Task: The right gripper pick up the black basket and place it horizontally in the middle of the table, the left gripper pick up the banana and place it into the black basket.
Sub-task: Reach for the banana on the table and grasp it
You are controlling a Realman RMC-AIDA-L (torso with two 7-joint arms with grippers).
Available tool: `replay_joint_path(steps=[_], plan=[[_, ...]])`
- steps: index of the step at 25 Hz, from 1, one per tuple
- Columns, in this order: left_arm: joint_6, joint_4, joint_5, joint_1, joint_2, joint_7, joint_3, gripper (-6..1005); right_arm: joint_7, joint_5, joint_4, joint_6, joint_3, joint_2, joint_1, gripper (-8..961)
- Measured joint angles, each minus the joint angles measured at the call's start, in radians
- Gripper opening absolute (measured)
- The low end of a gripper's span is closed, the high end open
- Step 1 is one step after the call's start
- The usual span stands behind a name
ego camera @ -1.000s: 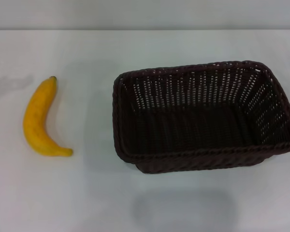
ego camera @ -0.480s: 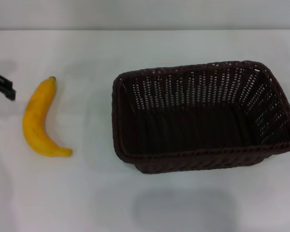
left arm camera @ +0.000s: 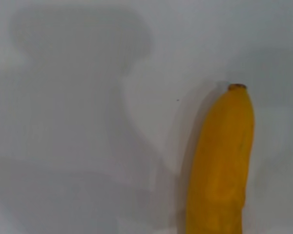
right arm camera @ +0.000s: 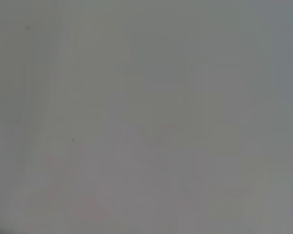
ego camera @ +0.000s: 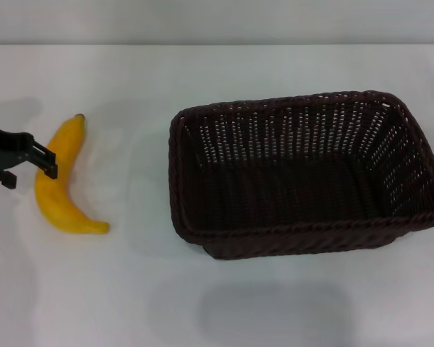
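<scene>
The banana (ego camera: 56, 191) lies on the white table (ego camera: 130, 289) at the left, stem tip pointing away from me; the left wrist view shows its end (left arm camera: 219, 165). My left gripper (ego camera: 30, 173) reaches in from the left edge, open, its black fingers (ego camera: 47, 163) just over the banana's left side near its upper half, holding nothing. The black basket (ego camera: 275, 235) stands upright and empty, long side across, right of the middle. The right gripper is out of view; the right wrist view shows only plain surface.
The table's far edge (ego camera: 217, 45) runs along the top of the head view. Bare tabletop lies between the banana and the basket (ego camera: 137, 181) and in front of both.
My left gripper has come in from the left edge, moving right and down to the banana's side. The banana and the basket have not moved.
</scene>
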Motion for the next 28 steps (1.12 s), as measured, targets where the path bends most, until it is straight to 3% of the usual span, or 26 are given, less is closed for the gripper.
replay_joint_path(steps=[17, 28], plan=[[0.142, -0.09, -0.008, 0.0, -0.018, -0.002, 0.004, 722, -0.002, -0.004, 0.004, -0.036, -0.007, -0.001, 0.0, 877], [0.159, -0.108, -0.003, -0.008, -0.024, 0.002, 0.008, 701, -0.004, -0.005, 0.009, -0.058, -0.008, -0.003, 0.009, 877]])
